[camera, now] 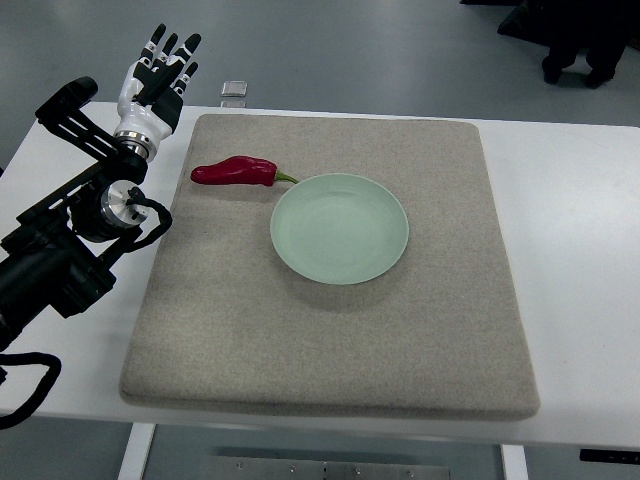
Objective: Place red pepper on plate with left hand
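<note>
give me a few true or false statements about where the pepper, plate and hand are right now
1. The red pepper lies on the mat, not on the plate. True.
2. The plate already holds food. False: it is empty.
3. The left hand grips the pepper. False: its fingers are spread and hold nothing, and it is apart from the pepper, up and to its left in the picture.
4. The pepper's green stem points toward the plate. True.
5. The right hand rests on the mat. False: no right hand is in view.
</note>
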Controlling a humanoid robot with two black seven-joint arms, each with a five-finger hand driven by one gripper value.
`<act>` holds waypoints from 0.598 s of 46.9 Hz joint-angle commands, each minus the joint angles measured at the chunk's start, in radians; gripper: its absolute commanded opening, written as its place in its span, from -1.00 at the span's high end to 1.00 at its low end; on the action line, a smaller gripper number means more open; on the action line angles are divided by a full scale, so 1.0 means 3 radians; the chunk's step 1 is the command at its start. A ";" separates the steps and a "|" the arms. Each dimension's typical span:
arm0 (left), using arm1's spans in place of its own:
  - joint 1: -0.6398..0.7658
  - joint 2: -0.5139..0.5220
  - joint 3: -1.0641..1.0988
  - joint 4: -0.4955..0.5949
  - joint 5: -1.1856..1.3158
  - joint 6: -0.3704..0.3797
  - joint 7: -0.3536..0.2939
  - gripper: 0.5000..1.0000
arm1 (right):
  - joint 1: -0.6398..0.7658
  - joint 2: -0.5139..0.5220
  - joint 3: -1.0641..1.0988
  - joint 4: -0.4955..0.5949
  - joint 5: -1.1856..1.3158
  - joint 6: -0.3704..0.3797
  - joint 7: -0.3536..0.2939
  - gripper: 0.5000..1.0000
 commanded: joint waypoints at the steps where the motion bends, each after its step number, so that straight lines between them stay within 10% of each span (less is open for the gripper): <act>1: -0.0006 0.0000 0.0000 0.0000 0.0351 0.0021 -0.0004 -0.93 | 0.0003 0.0000 -0.0001 -0.0004 0.0000 0.0000 0.0000 -0.73; 28: -0.0144 0.0169 -0.0011 -0.0087 0.1886 0.0195 -0.0213 -0.99 | 0.0003 0.0000 -0.0001 0.0001 0.0000 0.0000 0.0000 -0.73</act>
